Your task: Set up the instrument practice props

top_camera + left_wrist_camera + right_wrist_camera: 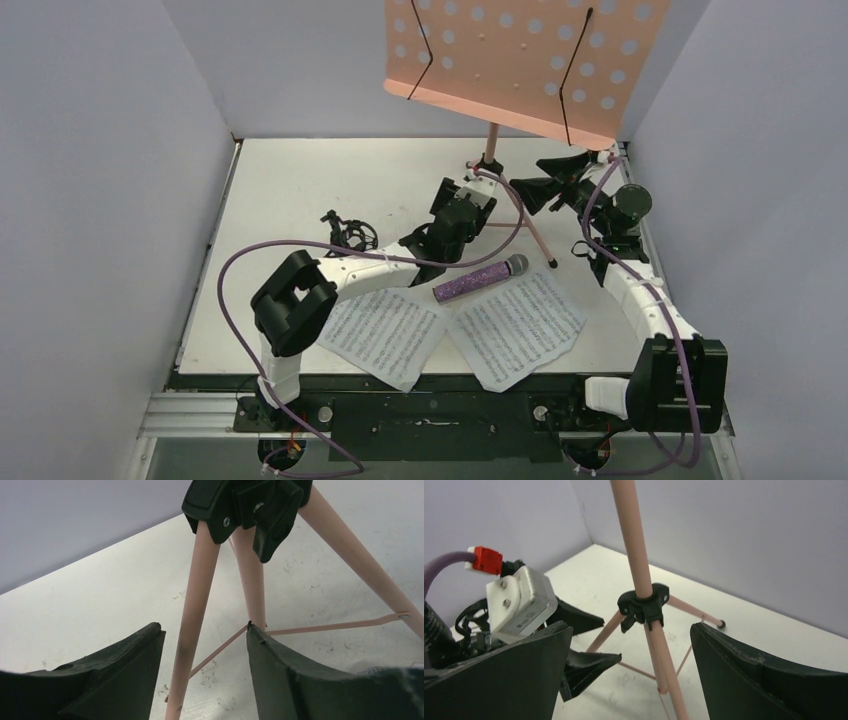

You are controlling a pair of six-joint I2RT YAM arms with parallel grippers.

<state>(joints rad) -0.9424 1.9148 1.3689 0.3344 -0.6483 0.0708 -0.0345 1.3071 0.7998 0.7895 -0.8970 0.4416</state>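
The pink perforated music stand (500,55) stands upright at the back of the table on its tripod legs (535,235). My left gripper (478,190) is open at the tripod's base, with one pink leg (192,645) between its fingers, untouched, below the black hub (245,505). My right gripper (552,178) is open on the other side, with the pole and hub (643,605) ahead of its fingers (744,675). The purple glitter microphone (480,280) lies just behind two sheet-music pages (385,335) (515,325). The small black shock-mount tripod (350,232) sits left of the left wrist.
Grey walls close in the white table (290,190) at the back and on both sides. Purple cables (230,270) loop off both arms. The left gripper's fingers (586,665) show in the right wrist view, close to the stand's legs.
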